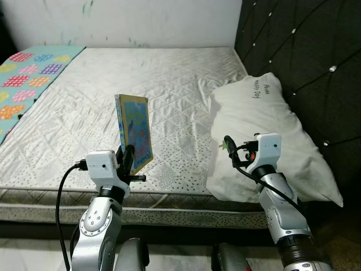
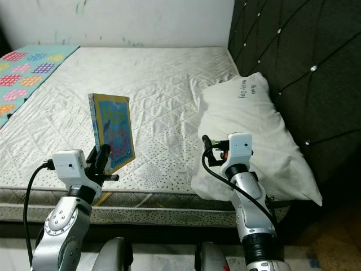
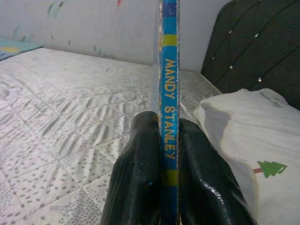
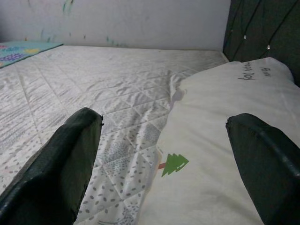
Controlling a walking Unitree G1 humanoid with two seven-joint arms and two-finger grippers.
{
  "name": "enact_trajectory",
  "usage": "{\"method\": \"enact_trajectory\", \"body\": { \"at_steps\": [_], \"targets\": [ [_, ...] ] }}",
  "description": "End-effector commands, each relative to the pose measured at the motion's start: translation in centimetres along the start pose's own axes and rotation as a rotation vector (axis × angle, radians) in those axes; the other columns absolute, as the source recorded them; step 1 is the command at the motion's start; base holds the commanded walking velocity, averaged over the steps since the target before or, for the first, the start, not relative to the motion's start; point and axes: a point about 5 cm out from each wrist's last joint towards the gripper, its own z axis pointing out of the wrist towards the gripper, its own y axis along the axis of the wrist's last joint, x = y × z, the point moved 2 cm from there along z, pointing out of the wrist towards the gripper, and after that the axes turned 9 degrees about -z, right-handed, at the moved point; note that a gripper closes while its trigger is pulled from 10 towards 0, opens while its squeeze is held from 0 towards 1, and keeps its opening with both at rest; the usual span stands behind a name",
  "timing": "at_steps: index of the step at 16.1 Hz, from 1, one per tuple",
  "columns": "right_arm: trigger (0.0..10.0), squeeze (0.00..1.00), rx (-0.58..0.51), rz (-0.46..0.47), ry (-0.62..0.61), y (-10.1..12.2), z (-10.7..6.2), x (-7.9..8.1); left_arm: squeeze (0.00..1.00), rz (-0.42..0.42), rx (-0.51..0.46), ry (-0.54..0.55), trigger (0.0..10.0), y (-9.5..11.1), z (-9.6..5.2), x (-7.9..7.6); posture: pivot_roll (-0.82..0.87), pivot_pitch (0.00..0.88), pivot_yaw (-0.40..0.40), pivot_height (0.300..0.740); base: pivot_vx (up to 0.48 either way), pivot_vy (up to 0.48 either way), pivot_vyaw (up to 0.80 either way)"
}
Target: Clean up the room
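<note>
My left gripper (image 1: 128,155) is shut on a thin blue and yellow picture book (image 1: 135,131), holding it upright above the near edge of the bed. In the left wrist view the book's spine (image 3: 168,93) stands between the two black fingers (image 3: 138,173). My right gripper (image 1: 228,145) is open and hovers over the near corner of a white pillow (image 1: 265,130) that lies against the headboard. The right wrist view shows its fingers (image 4: 61,159) spread wide over the pillow (image 4: 225,154), with nothing between them.
The bare quilted mattress (image 1: 113,96) spreads out ahead. A colourful patchwork blanket (image 1: 25,82) lies at its far left. A dark tufted headboard (image 1: 304,51) stands along the right side, and a pale wall (image 1: 130,22) runs behind the bed.
</note>
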Motion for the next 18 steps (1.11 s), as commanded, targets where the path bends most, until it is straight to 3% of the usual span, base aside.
{"method": "enact_trajectory", "body": {
  "at_steps": [1,18],
  "targets": [
    [10.0,0.0,-0.031,0.003,0.013,0.81,0.36,0.28,0.0,0.012,-0.075,-0.036,10.0,1.68,0.29,-0.52,-0.16,0.0,0.048,0.615,0.304,0.0,0.0],
    [10.0,0.0,-0.034,-0.007,-0.008,0.84,0.42,0.04,0.0,0.007,-0.068,-0.073,10.0,1.64,0.53,-0.81,-0.17,0.0,0.06,0.615,0.354,0.0,0.0]
  ]
}}
